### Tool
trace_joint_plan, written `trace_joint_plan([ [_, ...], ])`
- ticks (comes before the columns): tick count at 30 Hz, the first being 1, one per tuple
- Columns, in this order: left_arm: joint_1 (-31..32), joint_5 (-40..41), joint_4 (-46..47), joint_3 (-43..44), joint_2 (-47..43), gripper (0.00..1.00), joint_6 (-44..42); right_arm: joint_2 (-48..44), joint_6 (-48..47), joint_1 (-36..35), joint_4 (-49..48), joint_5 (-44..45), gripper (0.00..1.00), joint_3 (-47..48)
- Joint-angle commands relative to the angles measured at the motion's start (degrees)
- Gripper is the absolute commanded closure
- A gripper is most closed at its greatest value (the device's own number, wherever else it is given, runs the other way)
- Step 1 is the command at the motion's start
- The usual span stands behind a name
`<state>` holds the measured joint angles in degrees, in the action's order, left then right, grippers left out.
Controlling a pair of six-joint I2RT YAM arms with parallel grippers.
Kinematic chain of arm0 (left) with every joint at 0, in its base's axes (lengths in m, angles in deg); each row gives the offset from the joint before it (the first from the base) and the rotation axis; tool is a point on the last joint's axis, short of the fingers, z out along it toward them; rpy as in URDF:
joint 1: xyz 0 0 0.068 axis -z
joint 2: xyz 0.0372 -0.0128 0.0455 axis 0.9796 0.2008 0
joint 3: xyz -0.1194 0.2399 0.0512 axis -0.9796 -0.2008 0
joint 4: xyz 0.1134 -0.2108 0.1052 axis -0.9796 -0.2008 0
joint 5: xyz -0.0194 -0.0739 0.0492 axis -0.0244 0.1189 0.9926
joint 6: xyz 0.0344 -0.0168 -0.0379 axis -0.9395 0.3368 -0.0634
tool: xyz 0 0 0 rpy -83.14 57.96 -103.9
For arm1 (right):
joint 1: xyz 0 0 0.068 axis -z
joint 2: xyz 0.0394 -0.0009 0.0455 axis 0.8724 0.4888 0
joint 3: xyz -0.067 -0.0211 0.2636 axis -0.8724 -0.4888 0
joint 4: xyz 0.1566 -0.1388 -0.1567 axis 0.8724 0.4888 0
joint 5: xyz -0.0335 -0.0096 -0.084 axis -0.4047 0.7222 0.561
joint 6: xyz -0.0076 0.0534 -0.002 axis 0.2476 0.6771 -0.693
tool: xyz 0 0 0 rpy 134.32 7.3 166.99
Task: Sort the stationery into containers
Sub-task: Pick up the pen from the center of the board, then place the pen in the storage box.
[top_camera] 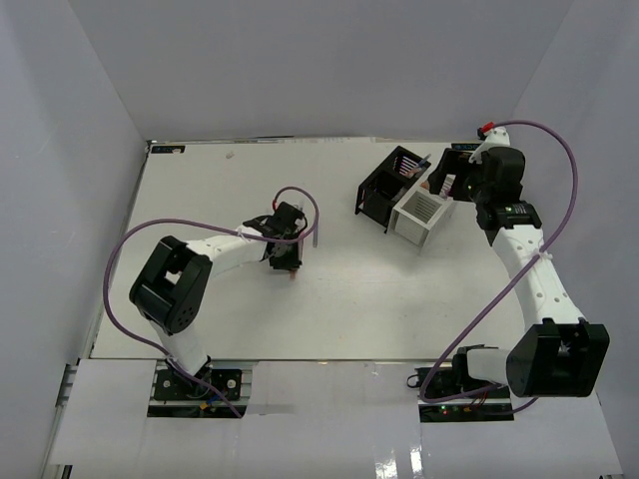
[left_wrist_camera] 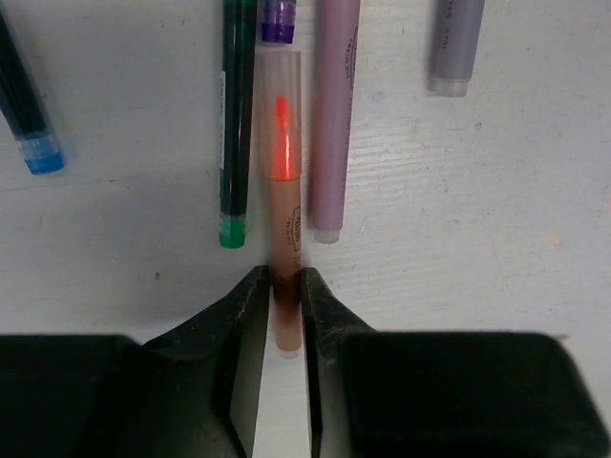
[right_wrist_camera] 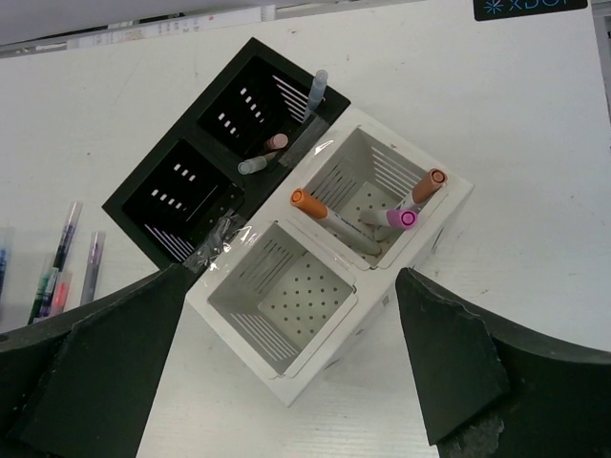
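Left claw (left_wrist_camera: 286, 315) narrowed, pinching the orange pen (left_wrist_camera: 284, 191), which lies flat on the surface (left_wrist_camera: 477, 210) between green pen (left_wrist_camera: 234, 114) and pink pen (left_wrist_camera: 334, 114). Right claw (right_wrist_camera: 291, 286) spread wide, holding nothing, above white container (right_wrist_camera: 315, 377); black container (right_wrist_camera: 143, 186) touching it.

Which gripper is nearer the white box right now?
Right. The right gripper hangs open just above the white box at the far right; the left gripper is well away near the table's middle, jaws shut on an orange pen.
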<state>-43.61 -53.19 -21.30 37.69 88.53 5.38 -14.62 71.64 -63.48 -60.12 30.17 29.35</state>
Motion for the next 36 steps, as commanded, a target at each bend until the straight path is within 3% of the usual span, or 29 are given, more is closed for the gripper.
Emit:
trace_joint_plan([
  [1, 0.88, 1.53, -1.95, 0.02, -0.73, 0.71, 0.26, -2.05, 0.68, 0.11, -2.87, -1.94, 0.03, -0.35],
  [6, 1.14, 1.27, -2.03, -1.82, -2.31, 0.85, 0.53, -2.40, 0.86, 0.11, -3.40, -3.52, 0.03, -1.06],
  [12, 1.32, 1.18, -3.35, -2.79, -6.61, 0.93, -0.44, -2.92, 1.12, -0.50, -3.75, -8.78, 0.03, -0.53],
  [17, 1.32, -0.04, -1.60, -1.13, -15.65, 0.93, -8.75, -1.26, 1.03, -4.81, -2.44, -17.64, 0.02, 2.10],
  [25, 1.32, -17.78, 15.08, -6.13, -28.41, 0.94, -29.41, 6.30, 6.81, -18.34, -0.58, -29.44, 0.02, 10.71],
  [30, 1.32, -22.72, 16.42, -5.78, -30.09, 0.94, -35.15, 10.34, 11.14, -25.10, -4.19, -32.88, 0.05, 13.00],
  [36, 1.40, -24.57, 17.30, -5.17, -30.88, 0.92, -35.86, 14.30, 11.75, -28.10, -2.61, -33.49, 0.10, 16.43],
])
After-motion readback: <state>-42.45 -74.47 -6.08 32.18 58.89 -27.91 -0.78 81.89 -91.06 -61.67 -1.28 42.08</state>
